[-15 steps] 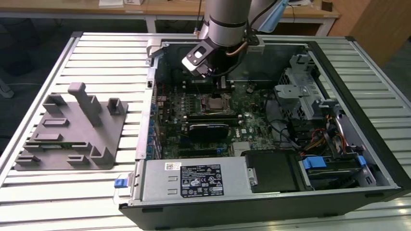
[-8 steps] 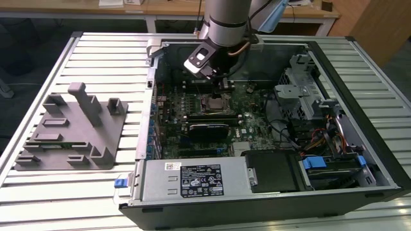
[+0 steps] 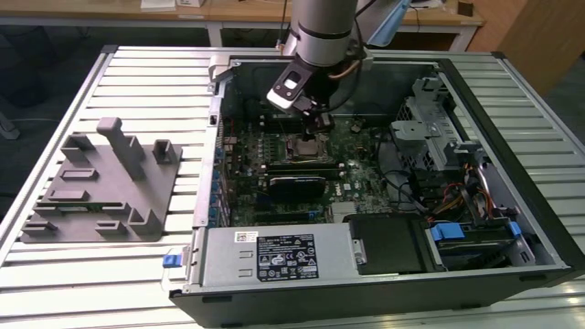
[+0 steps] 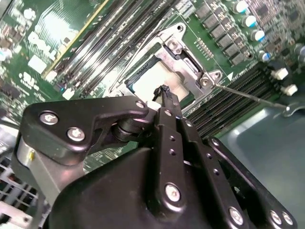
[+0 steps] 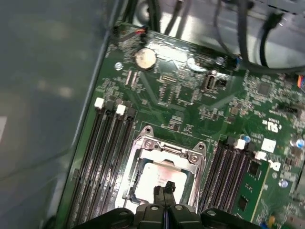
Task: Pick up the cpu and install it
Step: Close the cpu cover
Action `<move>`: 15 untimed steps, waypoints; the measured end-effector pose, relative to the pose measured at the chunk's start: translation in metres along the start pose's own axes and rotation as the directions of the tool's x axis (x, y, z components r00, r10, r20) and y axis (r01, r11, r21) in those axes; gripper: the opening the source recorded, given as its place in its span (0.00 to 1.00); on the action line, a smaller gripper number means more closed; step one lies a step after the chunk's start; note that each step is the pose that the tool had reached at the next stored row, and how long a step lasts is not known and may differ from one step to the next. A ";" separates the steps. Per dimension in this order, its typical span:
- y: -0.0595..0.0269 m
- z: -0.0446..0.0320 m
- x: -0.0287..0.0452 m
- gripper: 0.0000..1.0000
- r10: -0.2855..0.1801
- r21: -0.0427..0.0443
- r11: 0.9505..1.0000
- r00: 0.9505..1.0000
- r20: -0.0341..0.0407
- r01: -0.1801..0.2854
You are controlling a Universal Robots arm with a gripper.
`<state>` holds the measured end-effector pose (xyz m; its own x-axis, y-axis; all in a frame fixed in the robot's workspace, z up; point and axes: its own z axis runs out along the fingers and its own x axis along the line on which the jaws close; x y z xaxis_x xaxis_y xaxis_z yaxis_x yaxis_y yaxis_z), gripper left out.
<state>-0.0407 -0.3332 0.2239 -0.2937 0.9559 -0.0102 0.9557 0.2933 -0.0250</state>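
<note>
A slatted metal table [image 3: 137,68] carries an open computer case [image 3: 366,301] lying on its side. On the exterior view's left of the case sits a grey fixture tray [image 3: 101,185] with upright pegs. Desks stand along the far edge of the room.

The arm [image 3: 320,31] comes down from above into the case and ends over the green motherboard [image 3: 361,168]. A labelled power supply box [image 3: 274,253] fills the near corner of the case, well apart from the arm.

The gripper [image 3: 321,123] hangs over the processor socket. In both wrist views its two black fingers are pressed flat against each other with nothing between them, so the jaws are clenched empty. The tips [image 4: 164,90] [image 5: 164,190] point straight down at the cpu [image 4: 150,76] [image 5: 155,174].

The cpu lies flat inside the socket, its silvery top plate facing up. The socket's metal frame [image 5: 164,148] [image 4: 190,62], with screws at its corners, surrounds the cpu. It cannot be told whether the fingertips touch the plate or stop just above it.

Rows of dark memory slots [image 5: 107,143] run along both sides of the socket. A thin metal lever rod [image 4: 248,95] stretches away from one socket corner. A round coin battery [image 5: 145,58] sits farther up the board in the first wrist view, near black cables.
</note>
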 end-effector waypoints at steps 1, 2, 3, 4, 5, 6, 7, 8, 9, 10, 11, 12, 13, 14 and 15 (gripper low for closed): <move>0.0000 0.0000 0.0000 0.11 -0.018 0.000 1.000 1.000 0.000 0.018; 0.0000 0.0000 0.0000 0.11 -0.035 0.000 0.999 0.999 0.001 0.035; 0.0000 0.0000 0.0000 0.11 -0.054 -0.001 0.999 0.999 0.001 0.054; 0.0000 0.0001 0.0000 0.11 -0.072 -0.001 0.997 0.997 0.002 0.072; 0.0000 0.0001 0.0000 0.11 -0.090 -0.001 0.996 0.996 0.002 0.090; 0.0000 0.0001 0.0000 0.11 -0.108 -0.001 0.994 0.994 0.003 0.108; 0.0000 0.0001 0.0000 0.11 -0.127 -0.001 0.992 0.992 0.003 0.127; 0.0000 0.0001 0.0000 0.11 -0.144 -0.001 0.990 0.990 0.004 0.144; 0.0000 0.0001 0.0000 0.11 -0.162 -0.001 0.987 0.987 0.004 0.162; 0.0000 0.0001 0.0000 0.11 -0.180 -0.001 0.984 0.984 0.005 0.180; 0.0000 0.0001 0.0000 0.11 -0.197 -0.002 0.980 0.980 0.005 0.198; 0.0000 0.0001 0.0000 0.11 -0.216 -0.002 0.976 0.976 0.006 0.216; 0.0000 0.0001 0.0000 0.11 -0.233 -0.002 0.972 0.972 0.006 0.233; 0.0000 0.0001 0.0000 0.11 -0.251 -0.002 0.968 0.968 0.007 0.251; 0.0000 0.0002 0.0000 0.11 -0.269 -0.002 0.963 0.963 0.007 0.269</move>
<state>-0.0407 -0.3332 0.2237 -0.5401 0.8415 -0.0102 0.8414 0.5398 -0.0250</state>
